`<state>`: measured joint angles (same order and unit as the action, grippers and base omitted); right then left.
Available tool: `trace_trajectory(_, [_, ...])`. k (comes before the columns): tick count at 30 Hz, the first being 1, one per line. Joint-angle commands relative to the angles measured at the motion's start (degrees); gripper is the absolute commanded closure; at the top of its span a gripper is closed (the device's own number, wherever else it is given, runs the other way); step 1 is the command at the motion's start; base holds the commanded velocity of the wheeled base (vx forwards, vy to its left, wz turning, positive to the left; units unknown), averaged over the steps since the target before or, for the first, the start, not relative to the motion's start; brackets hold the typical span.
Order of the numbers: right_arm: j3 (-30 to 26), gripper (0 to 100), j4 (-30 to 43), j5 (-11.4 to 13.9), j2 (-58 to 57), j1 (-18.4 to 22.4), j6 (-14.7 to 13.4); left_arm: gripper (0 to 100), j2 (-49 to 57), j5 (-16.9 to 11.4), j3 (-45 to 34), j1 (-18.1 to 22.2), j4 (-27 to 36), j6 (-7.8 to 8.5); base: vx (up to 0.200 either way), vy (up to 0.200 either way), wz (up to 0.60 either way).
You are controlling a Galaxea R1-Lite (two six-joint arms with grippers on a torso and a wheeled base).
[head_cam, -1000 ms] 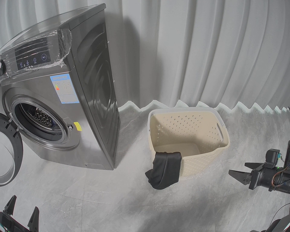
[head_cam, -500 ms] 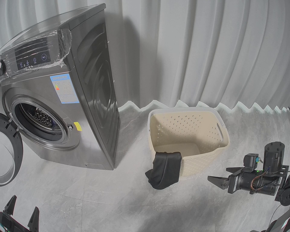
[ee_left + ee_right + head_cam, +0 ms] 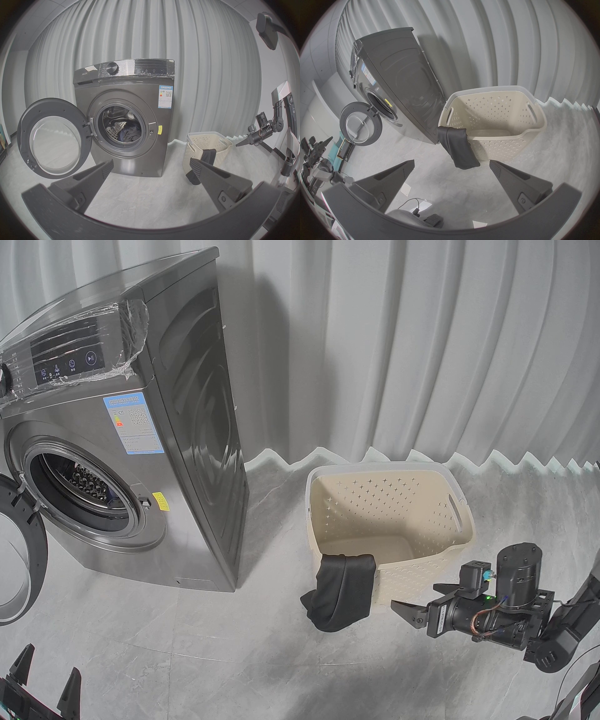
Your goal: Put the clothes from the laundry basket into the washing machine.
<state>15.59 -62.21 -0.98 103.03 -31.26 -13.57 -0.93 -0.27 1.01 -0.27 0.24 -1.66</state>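
Evidently the pick-up step was in hand: the dark garment [image 3: 340, 590] hung over the near rim of the laundry basket [image 3: 387, 502]. Just to its right hovered the right gripper [image 3: 420, 599], jaws spread and empty. Next it would need to close on the cloth and carry it left to the open-doored washing machine [image 3: 125, 446]. The left gripper [image 3: 49, 665], near left, also gaped empty.
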Motion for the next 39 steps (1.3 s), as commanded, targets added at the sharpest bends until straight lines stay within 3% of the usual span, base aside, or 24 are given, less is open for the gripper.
trace_trajectory(1, [1.28, 0, -3.80, -0.43, 8.76, -0.56, 0.03, 0, 0.84, 0.00, -0.92, 0.09, 0.02, -0.10, 0.000, 0.000, 0.00])
trace_trajectory(8, [5.24, 0, -6.52, -2.36, 14.74, -0.47, 0.12, 0, 0.84, 0.00, -0.84, 0.00, 0.02, -0.01, 0.000, 0.000, 0.00])
trace_trajectory(39, [25.10, 0, -5.47, -2.63, 31.97, 0.49, -1.20, 0, 0.84, 0.00, -0.84, 0.00, 0.02, -0.01, 0.000, 0.000, 0.00])
